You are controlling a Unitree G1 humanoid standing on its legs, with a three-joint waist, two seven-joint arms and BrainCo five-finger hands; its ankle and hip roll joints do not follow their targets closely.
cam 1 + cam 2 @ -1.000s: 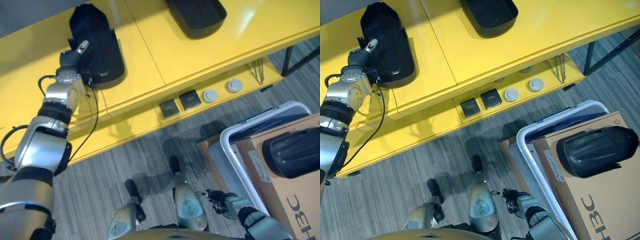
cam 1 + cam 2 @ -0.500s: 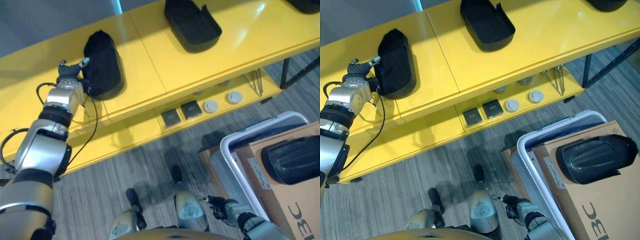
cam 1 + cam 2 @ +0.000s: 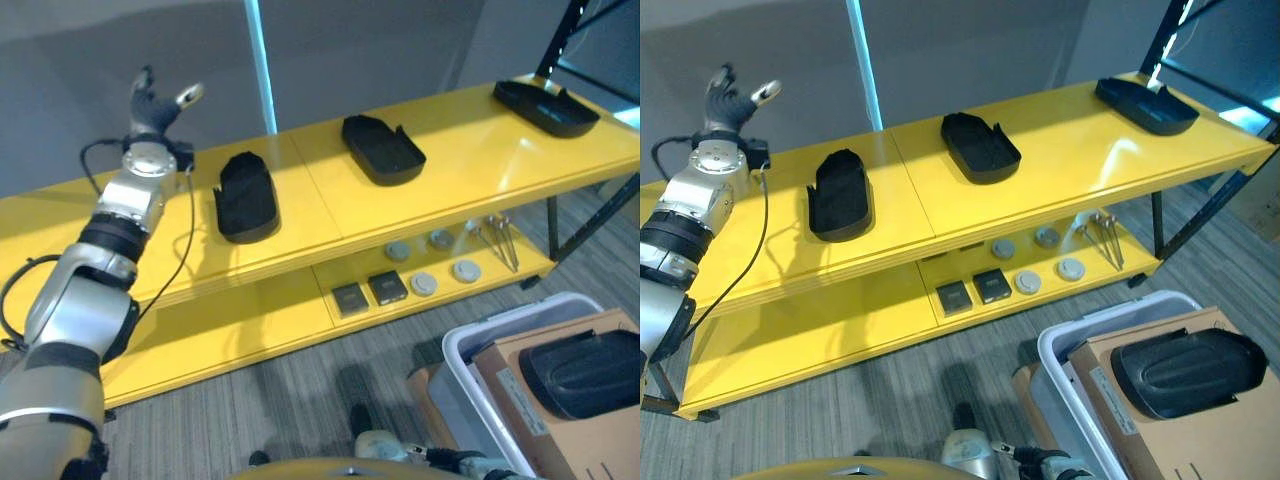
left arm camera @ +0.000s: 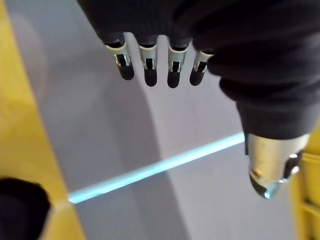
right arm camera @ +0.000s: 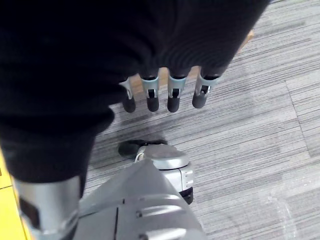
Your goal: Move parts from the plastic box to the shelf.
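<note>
Parts on the shelf, one left in the box

Part (image 3: 840,195), black and shell-shaped, lies on the yellow shelf (image 3: 900,215); another part (image 3: 1188,372) waits on cardboard in the plastic box (image 3: 1080,345) at five o'clock. Left hand (image 3: 728,100) hovers empty at ten o'clock, fingers spread. Right hand (image 5: 165,95) hangs slack, empty. Next: grasp the boxed part.

The left robot hand (image 3: 152,103) was raised high on an outstretched arm, fingers (image 4: 146,67) straight and spread, holding nothing. The right robot hand (image 5: 165,95) hung low, fingers relaxed and empty.
</note>
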